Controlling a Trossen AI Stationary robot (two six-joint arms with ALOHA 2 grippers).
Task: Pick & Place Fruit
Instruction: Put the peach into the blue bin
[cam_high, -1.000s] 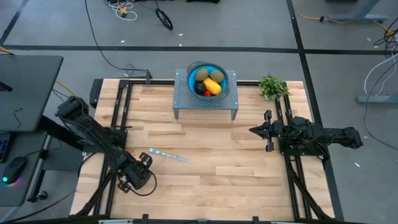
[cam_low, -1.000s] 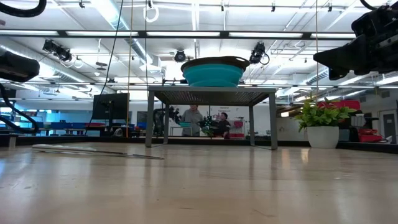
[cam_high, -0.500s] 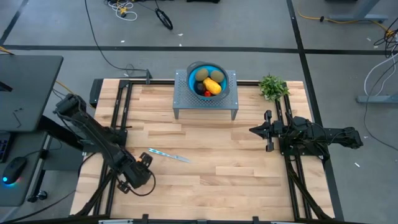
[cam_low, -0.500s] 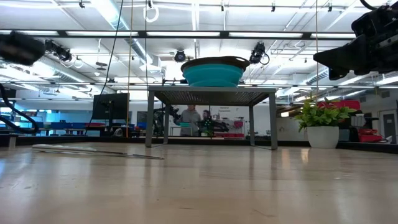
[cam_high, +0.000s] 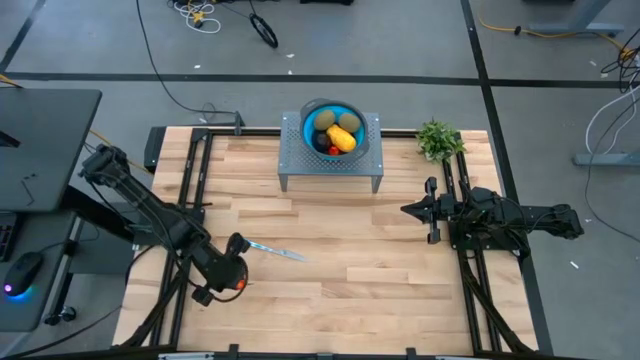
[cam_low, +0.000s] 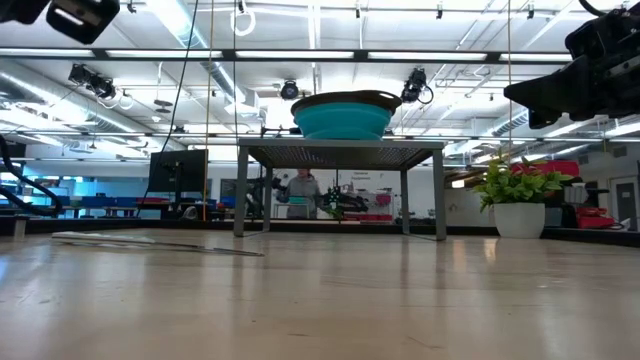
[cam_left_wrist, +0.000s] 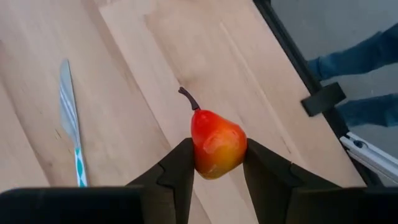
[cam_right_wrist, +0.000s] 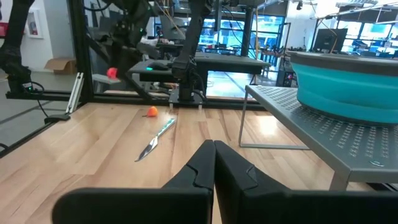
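- Near the front-left corner of the light wooden plank table (cam_high: 330, 250), the left gripper (cam_left_wrist: 216, 163) hangs above the surface with its jaws closed on a small red-orange pear-shaped fruit with a thin dark stem (cam_left_wrist: 216, 142) — one dark finger pressed on each side of it, stem pointing away from the wrist.
- Below the held pear, in the left wrist view, the table lies bare; a slim silvery knife with a teal-and-white handle (cam_high: 272, 250) rests flat on the boards just beside the left gripper, toward the table's middle.
- At the back centre stands a grey perforated metal stand on four legs (cam_high: 330, 165), and on top of it sits a round teal bowl (cam_high: 311, 124).
- Inside the bowl lie the other fruit: two brown-green oval pieces (cam_high: 337, 121), an elongated yellow-orange piece (cam_high: 342, 138) and a tiny red one (cam_high: 334, 150) at its near edge.
- The right gripper (cam_high: 407, 210) waits over the table's right side, pointing toward the middle — its jaws pressed together on nothing.
- A small green leafy plant in a white pot (cam_low: 519, 197) stands at the back-right corner.
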